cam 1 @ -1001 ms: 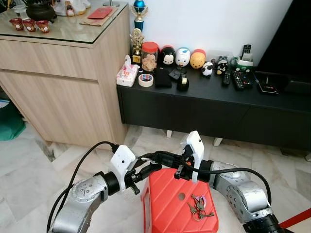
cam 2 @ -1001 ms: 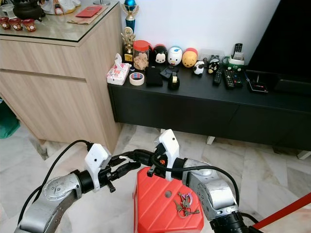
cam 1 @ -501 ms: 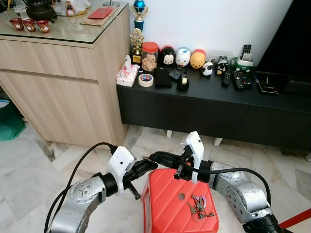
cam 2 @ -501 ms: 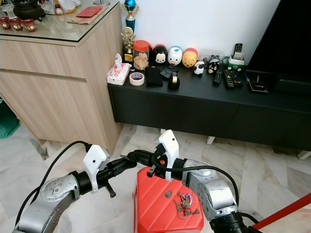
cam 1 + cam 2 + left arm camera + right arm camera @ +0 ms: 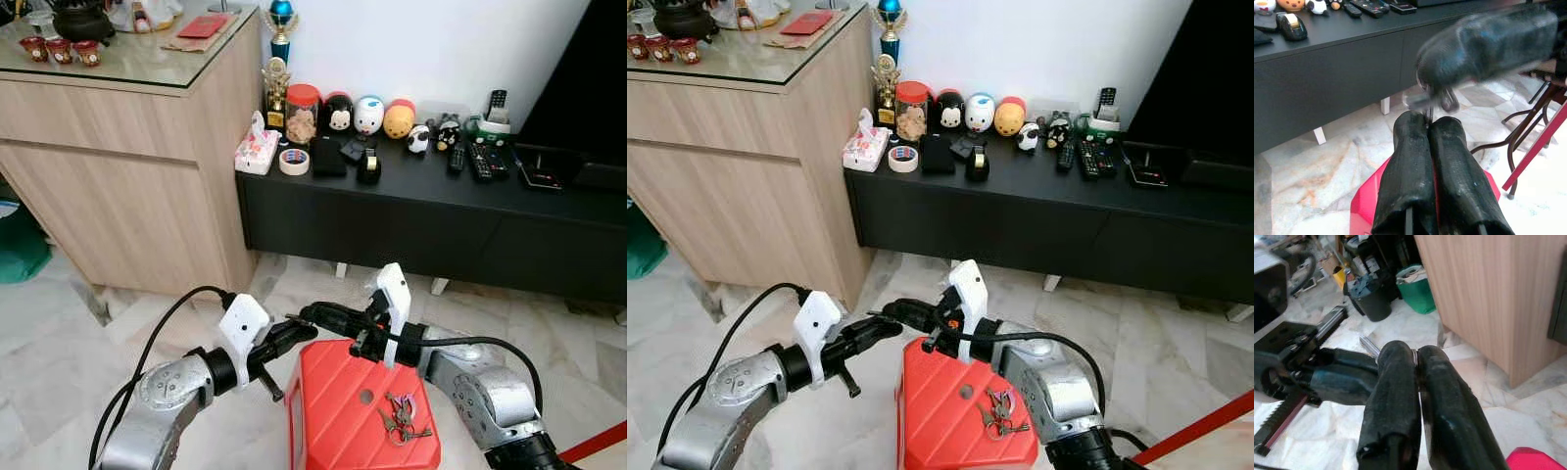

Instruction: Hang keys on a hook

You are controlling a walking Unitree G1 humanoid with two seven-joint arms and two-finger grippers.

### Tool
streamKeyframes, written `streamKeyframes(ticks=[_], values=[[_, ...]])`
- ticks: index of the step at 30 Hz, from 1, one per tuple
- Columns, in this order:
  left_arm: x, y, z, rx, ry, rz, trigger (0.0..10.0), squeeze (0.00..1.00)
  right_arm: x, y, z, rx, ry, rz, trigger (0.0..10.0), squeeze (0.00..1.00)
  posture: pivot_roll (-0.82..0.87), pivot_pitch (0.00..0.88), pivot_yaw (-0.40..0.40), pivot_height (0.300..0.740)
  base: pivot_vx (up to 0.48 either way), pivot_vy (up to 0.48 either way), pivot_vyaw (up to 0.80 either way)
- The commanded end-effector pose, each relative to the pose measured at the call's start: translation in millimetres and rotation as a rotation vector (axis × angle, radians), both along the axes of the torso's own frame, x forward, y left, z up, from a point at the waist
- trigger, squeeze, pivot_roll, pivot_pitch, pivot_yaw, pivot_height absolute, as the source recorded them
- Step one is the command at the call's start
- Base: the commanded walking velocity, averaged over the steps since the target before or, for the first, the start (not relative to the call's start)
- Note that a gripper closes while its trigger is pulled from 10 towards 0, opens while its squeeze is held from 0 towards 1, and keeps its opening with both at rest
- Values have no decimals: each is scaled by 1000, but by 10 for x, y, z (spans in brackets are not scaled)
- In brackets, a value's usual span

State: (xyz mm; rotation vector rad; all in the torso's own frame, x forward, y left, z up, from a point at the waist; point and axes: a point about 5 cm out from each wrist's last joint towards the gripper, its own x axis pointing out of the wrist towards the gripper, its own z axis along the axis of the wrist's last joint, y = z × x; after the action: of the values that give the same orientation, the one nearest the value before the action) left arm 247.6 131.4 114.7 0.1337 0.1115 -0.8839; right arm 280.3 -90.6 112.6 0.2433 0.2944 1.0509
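While keys (image 5: 400, 416) lie on red stool (image 5: 333, 411), both tools (image 5: 306, 330) (image 5: 315, 315) are closed in the air.

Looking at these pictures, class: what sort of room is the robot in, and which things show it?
Most likely a home living room. A low black TV console carries remote controls, toy figures and a tissue box; a wooden sideboard with a tea set stands beside it on a marble floor.

Keys (image 5: 400, 418) lie on a stool (image 5: 333, 411) before the cabinet (image 5: 431, 220).
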Motion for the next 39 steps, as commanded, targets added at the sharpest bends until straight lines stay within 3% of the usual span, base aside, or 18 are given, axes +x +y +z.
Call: streamKeyframes(ticks=[1,2,3,4,5,9,12,21,22,23,24,26,27,31,34,39], values=[[-29,2,-19,6,17,-8,0,0,105,-85,63,-4,-34,-77,10000,1000,75,45,-75,740,0,0,0],[-30,4,-24,11,18,-9,0,0,122,-97,58,-7,-33,-93,10000,1000,76,45,-74,740,0,0,0],[-32,13,-37,20,22,-8,0,0,169,-135,46,-31,-48,-138,10000,729,76,46,-74,740,0,0,0],[-32,13,-37,20,22,-8,0,0,169,-135,46,-31,-48,-138,10000,729,76,46,-74,740,0,0,0],[-38,29,-56,30,29,-4,0,0,250,-200,12,-66,-44,-224,10000,0,76,46,-74,740,0,0,0],[-56,107,-147,120,45,3,0,0,394,-372,-88,-121,3,-410,10000,0,77,47,-73,740,0,0,0],[-62,197,-221,170,71,35,0,0,419,-466,-189,-154,56,-477,10000,0,78,47,-73,740,0,0,0],[-73,365,-390,211,73,172,0,0,299,-565,-705,-284,171,-576,10000,0,79,44,-71,740,0,0,0],[-70,377,-411,208,76,192,1255,0,275,-578,-767,-301,188,-589,10000,0,79,44,-71,740,0,0,0],[-64,400,-455,212,77,228,9294,0,212,-597,-895,-314,237,-612,10000,0,78,43,-71,740,0,0,0],[-65,417,-489,208,84,252,10000,0,162,-608,-980,-339,261,-620,10000,0,82,43,-71,740,0,0,0],[-68,443,-536,203,95,284,10000,0,93,-619,-1090,-377,285,-626,10000,0,82,42,-70,740,0,0,0],[-78,524,-641,211,122,362,10000,0,-32,-627,-1256,-402,339,-644,10000,0,81,42,-69,740,0,0,0],[-99,669,-808,217,157,488,10000,0,-172,-658,-1415,-431,391,-685,10000,0,79,39,-64,740,0,0,0],[-215,949,-1139,264,284,712,10000,0,-372,-704,-1597,-470,465,-735,10000,0,67,37,-60,740,0,0,0],[-373,1080,-1405,295,401,834,10000,0,-495,-754,-1695,-500,509,-777,10000,0,70,35,-62,740,0,0,0]])
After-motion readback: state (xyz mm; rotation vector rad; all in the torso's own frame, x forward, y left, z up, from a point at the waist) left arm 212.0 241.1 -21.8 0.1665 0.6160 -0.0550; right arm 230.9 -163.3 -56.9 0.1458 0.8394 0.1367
